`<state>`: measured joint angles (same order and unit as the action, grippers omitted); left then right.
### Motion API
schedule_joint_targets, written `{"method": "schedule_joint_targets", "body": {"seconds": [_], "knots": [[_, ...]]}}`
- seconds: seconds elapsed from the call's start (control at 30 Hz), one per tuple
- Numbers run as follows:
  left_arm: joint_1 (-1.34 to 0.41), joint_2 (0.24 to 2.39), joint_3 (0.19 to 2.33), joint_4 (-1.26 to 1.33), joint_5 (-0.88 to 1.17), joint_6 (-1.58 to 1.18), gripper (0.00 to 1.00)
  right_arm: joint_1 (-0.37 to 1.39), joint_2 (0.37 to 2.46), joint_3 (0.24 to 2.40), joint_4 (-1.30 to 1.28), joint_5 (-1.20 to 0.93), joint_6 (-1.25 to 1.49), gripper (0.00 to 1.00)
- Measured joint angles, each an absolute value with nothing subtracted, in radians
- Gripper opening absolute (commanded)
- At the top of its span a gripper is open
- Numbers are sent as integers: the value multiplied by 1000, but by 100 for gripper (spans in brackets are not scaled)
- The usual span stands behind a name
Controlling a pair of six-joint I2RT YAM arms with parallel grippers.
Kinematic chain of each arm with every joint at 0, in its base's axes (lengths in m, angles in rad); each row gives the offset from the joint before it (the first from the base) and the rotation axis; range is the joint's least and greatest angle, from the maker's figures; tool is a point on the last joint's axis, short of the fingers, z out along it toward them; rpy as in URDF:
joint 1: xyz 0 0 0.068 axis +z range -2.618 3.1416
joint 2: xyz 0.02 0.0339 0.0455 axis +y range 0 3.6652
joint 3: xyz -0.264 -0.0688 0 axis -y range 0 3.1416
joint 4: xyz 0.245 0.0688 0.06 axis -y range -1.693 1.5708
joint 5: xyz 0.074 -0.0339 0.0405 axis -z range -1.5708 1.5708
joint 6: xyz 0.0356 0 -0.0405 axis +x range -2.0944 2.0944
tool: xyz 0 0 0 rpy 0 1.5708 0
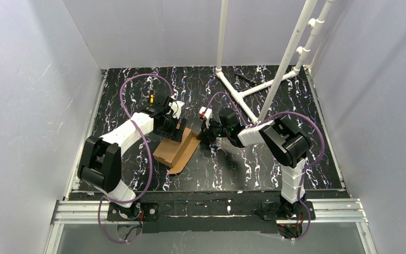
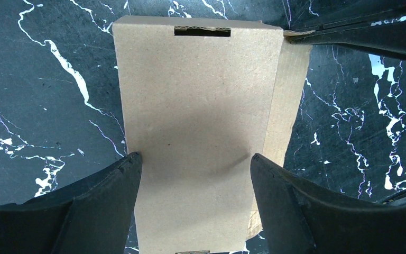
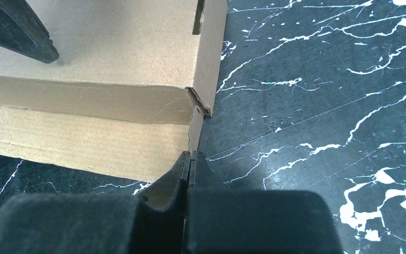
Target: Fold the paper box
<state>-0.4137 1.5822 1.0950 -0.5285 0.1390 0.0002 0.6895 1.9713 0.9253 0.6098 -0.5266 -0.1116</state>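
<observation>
Top view: the paper box [image 1: 175, 151] lies partly folded mid-table [image 1: 243, 174], between the left gripper [image 1: 175, 127] and the right gripper [image 1: 205, 136].

Left wrist: the jaws stand wide, and its 2 fingers [image 2: 105, 196] flank the box's top panel.

Right wrist: the jaws are closed, their tips by a thin flap's edge at the box's corner.

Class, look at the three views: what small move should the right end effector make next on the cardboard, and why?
Probably slide the shut right end effector under the edge of the flat flap and tip it up. The open left end effector rests on top of the paper box, likely steadying it, while that flap lies flat on the table, its edge just ahead of the right one.
</observation>
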Motion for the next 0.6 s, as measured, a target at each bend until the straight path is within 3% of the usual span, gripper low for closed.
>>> {"method": "schedule_joint_targets", "body": {"seconds": [0.4,0.6], "knots": [[-414,1582,1095,-530,154,19,73,670,1974,918,622,-579,-40,19],[-413,1582,1095,-532,157,25,73,670,1974,918,622,-583,-30,13]]}}
